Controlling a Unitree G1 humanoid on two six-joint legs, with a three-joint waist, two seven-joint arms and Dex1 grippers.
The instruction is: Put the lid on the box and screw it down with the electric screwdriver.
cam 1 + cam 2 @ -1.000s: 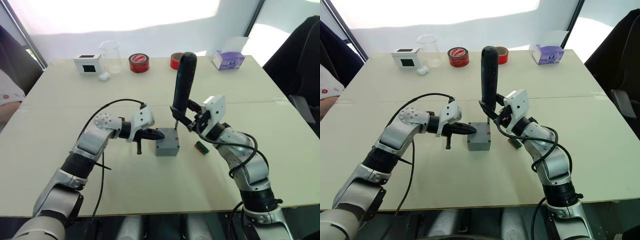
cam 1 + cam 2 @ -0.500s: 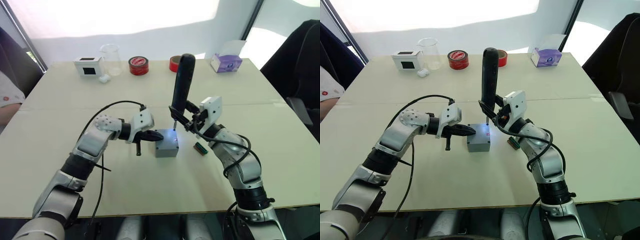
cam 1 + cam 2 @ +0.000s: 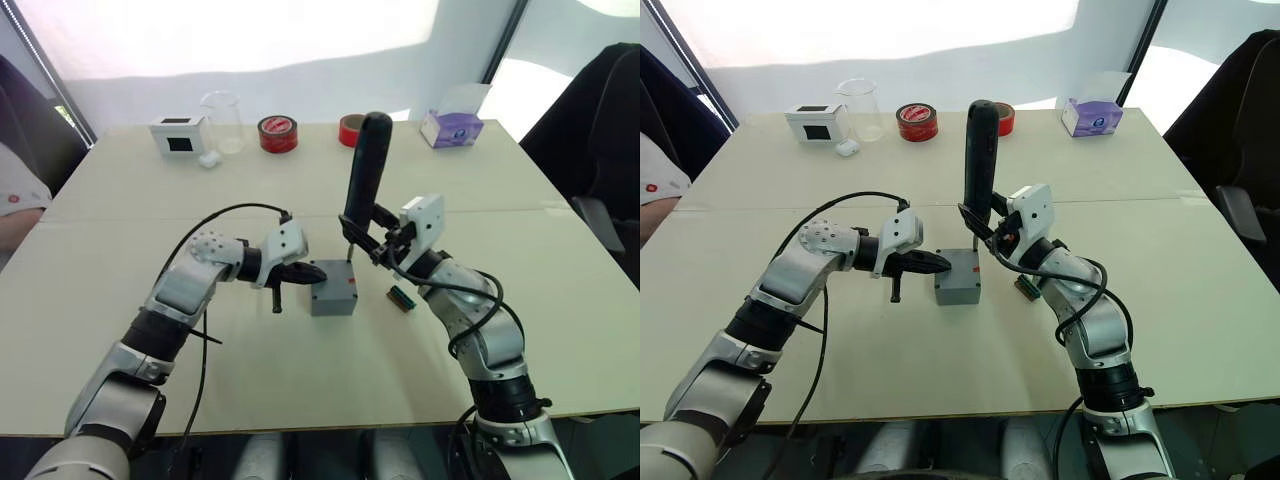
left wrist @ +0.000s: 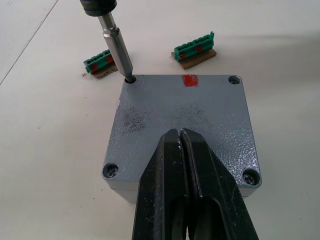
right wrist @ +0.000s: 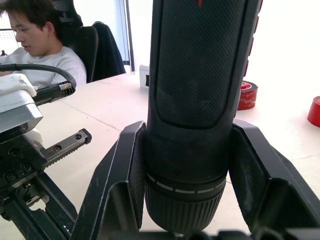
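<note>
The gray box (image 3: 334, 299) sits mid-table with the gray lid (image 4: 200, 110) lying on top of it; a red mark (image 4: 189, 80) shows at the lid's right edge. My left gripper (image 3: 314, 271) is shut, and its tips (image 4: 182, 150) rest on the lid's middle. In my right gripper (image 3: 371, 240), which is shut on its lower barrel (image 5: 187, 125), the black electric screwdriver (image 3: 365, 170) stands upright. Its metal bit (image 4: 116, 45) sits in one of the lid's far corner holes. Screw heads show in the two left corners.
Two green terminal blocks (image 4: 195, 50) lie just to the right of the box. Along the table's far edge stand a white box with a black panel (image 3: 178, 133), a glass beaker (image 3: 223, 118), two red tape rolls (image 3: 278, 131) and a purple tissue box (image 3: 452, 124). A person (image 5: 40, 45) sits at the left.
A white glow lit the lid at the bit's tip half a second ago and is gone now. Both grippers, the box and the screwdriver hold their places.
</note>
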